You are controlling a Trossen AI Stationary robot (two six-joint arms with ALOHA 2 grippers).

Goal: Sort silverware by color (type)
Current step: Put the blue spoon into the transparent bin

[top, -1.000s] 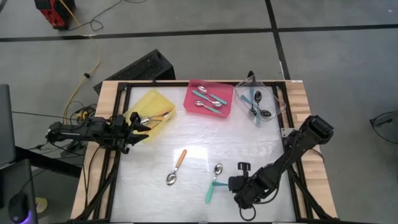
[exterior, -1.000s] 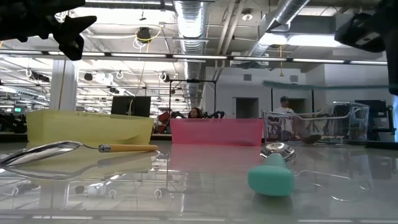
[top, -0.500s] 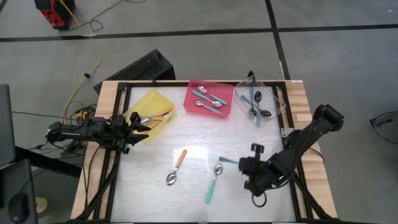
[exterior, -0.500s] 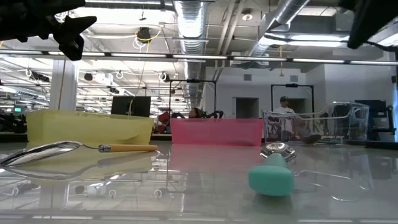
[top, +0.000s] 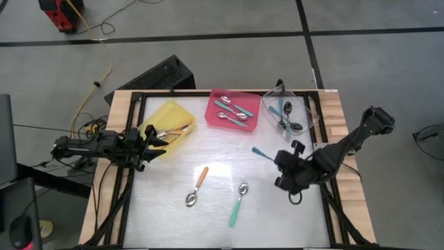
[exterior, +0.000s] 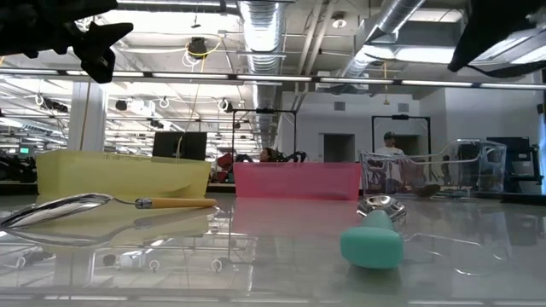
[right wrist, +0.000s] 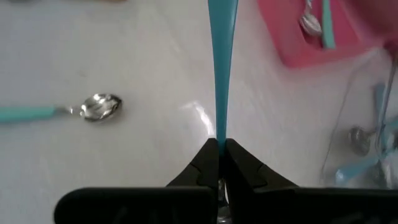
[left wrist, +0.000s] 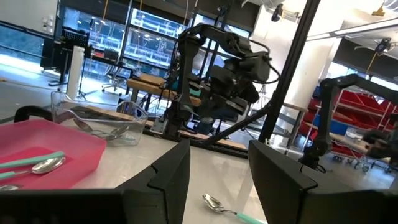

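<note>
My right gripper [top: 281, 161] hovers over the table's right middle, shut on a blue-handled spoon [top: 259, 152] whose handle sticks out past the fingertips. An orange-handled spoon [top: 198, 185] and a teal-handled spoon [top: 238, 205] lie flat on the white tabletop. In the low view the orange-handled spoon [exterior: 102, 203] and the teal handle [exterior: 373, 243] show close up. My left gripper [top: 158, 142] waits open at the near end of the yellow tray [top: 173, 114]; its wrist view shows its fingers [left wrist: 168, 180] apart with nothing between them. My right gripper pinches the narrow end of the blue handle [right wrist: 221, 134] between its two fingers [right wrist: 206, 163]. The fingers slant down from the table's right side, and the handle runs on along them, widening away from the tips. The spoon is lifted clear of the table; its bowl is hidden behind the fingers.
A pink tray [top: 220, 97] with teal-handled spoons and a clear tray [top: 305, 104] with several blue-handled spoons stand along the far edge, right of the yellow tray, which holds orange-handled spoons. Bare tabletop lies between the trays and the two loose spoons.
My right gripper has risen and gone from near the front edge toward the far edge and the clear tray, rolling as it went, still shut on the blue-handled spoon. The spoon has come up clear of the table. The teal-handled spoon has stayed where it lay.
</note>
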